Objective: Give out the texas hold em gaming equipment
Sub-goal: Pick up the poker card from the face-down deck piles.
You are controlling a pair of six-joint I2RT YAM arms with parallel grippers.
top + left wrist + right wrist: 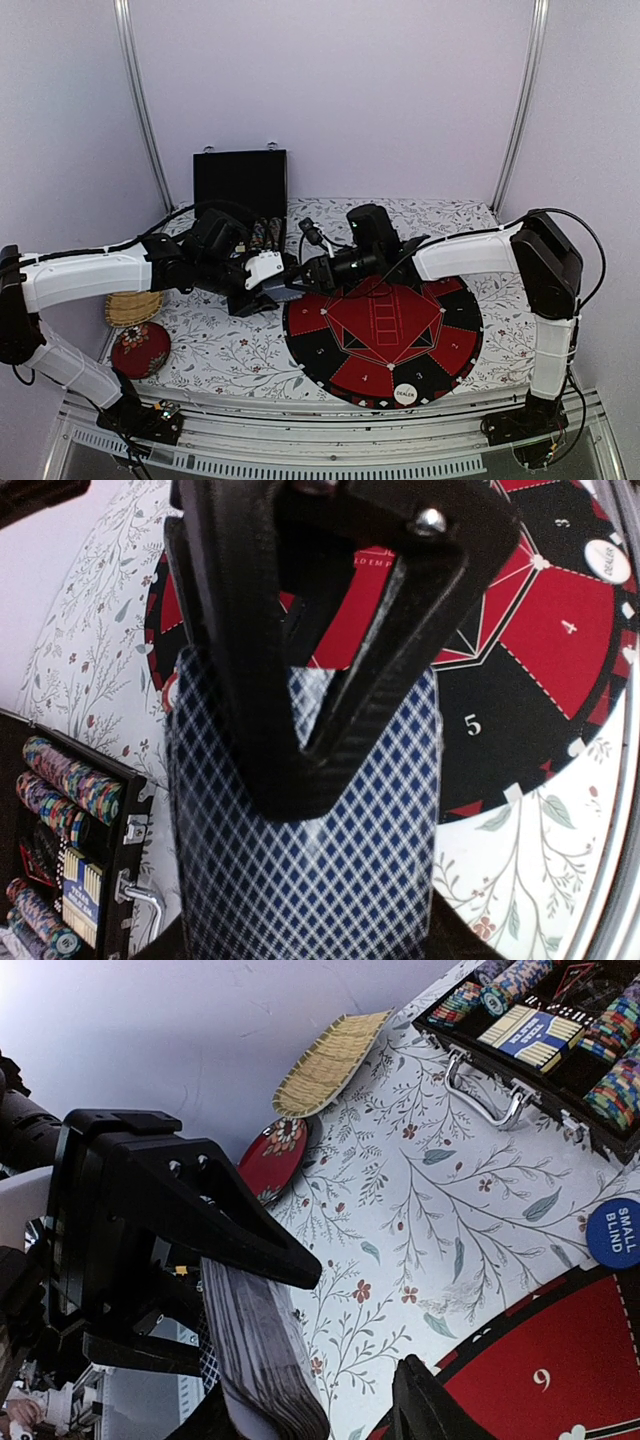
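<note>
My left gripper [258, 275] is shut on a deck of playing cards [267, 268], held above the table just left of the mat. In the left wrist view the deck's blue-and-white diamond back [320, 860] fills the frame between my left gripper's [305, 930] jaws. My right gripper [300, 277] is open at the deck's free end, one black finger [300, 680] lying over the top card. In the right wrist view the deck's edge [262, 1355] sits between my right gripper's [320, 1410] spread fingers. A white DEALER button [405, 394] lies on the mat's near rim. A blue SMALL BLIND button [613, 1232] lies beside the mat.
The round red-and-black mat [400, 340] covers the table's middle right. The open black chip case [240, 185] with rows of striped chips [70, 780] stands at the back left. A woven plate [133, 308] and a red round pad [140, 350] lie at the left.
</note>
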